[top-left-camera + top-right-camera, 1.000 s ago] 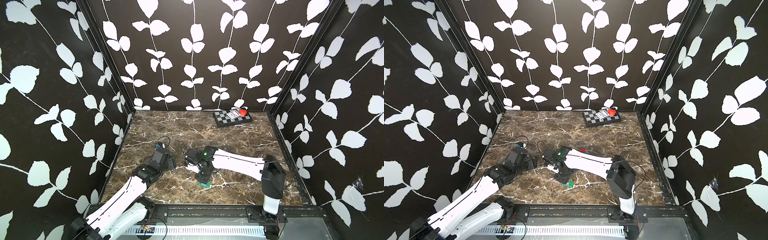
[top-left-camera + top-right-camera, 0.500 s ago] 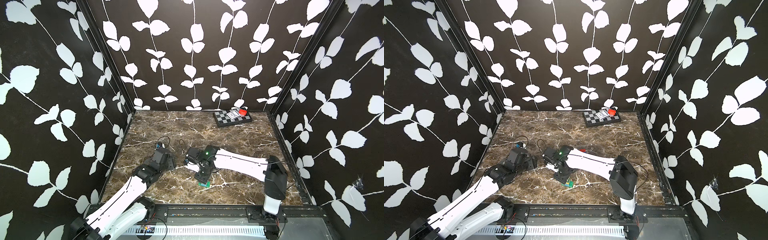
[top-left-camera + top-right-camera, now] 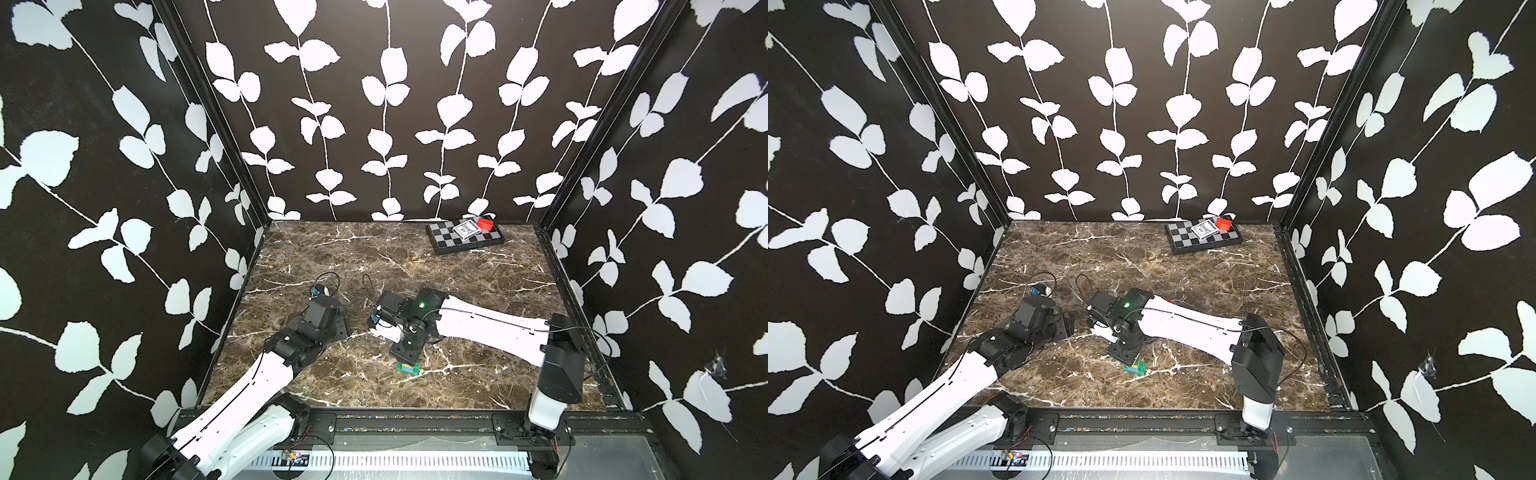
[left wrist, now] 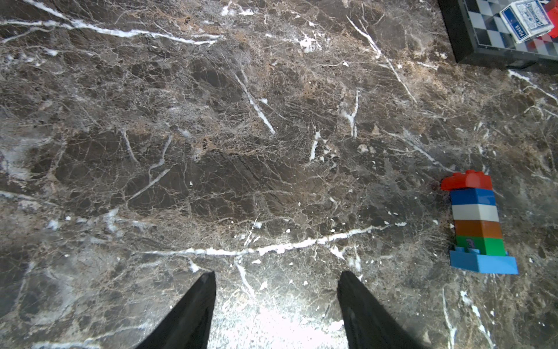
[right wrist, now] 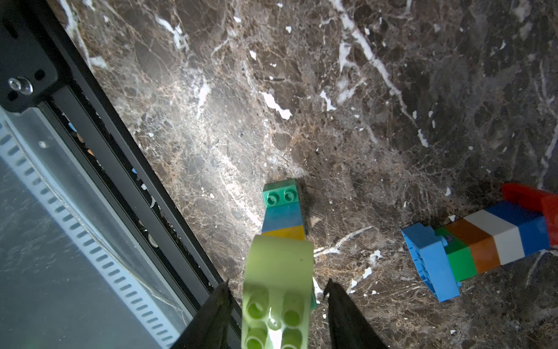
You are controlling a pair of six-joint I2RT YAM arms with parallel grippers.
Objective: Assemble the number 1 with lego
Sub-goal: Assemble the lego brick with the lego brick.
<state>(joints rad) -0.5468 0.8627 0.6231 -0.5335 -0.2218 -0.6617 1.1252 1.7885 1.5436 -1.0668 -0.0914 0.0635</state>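
1. Both top views: takes in a brown marble counter (image 3: 478, 365) boxed by leaf-patterned walls (image 3: 374, 104). Puts the right gripper (image 3: 406, 356) low at the near middle, right against a short lego stack (image 3: 408, 368) of green, yellow and blue lying on the counter. Puts the left gripper (image 3: 340, 322) low too, well apart from that stack; cannot tell either gripper's width from here. Catches, in a top view, a red tip of the tall lego stack (image 3: 1168, 298) behind the right arm (image 3: 1183, 324). Sets a chessboard (image 3: 446, 245), carrying a card deck (image 3: 464, 229) and a red box (image 3: 484, 224), in the far right corner.
2. Left wrist view: shows the left gripper (image 4: 276, 302) wide and empty, both fingers (image 4: 199, 311) over bare counter. Finds the tall lego stack (image 4: 477, 226) lying flat, well apart from them: red cap, blue, white, orange, green, then a broad light blue base. Glimpses the chessboard (image 4: 465, 45) and card deck (image 4: 525, 18) beyond.
3. Right wrist view: shows the right gripper (image 5: 276, 299) parted around a light green brick (image 5: 277, 272), studs toward the lens, with a gap on each side between fingers (image 5: 344, 314) and brick, so gripping nothing. Places that brick at the yellow end of the short lego stack (image 5: 283, 211), running through blue to green studs; cannot tell whether pressed together or merely touching. Sets the tall lego stack (image 5: 483, 241) near by, light blue base closest, not touching.
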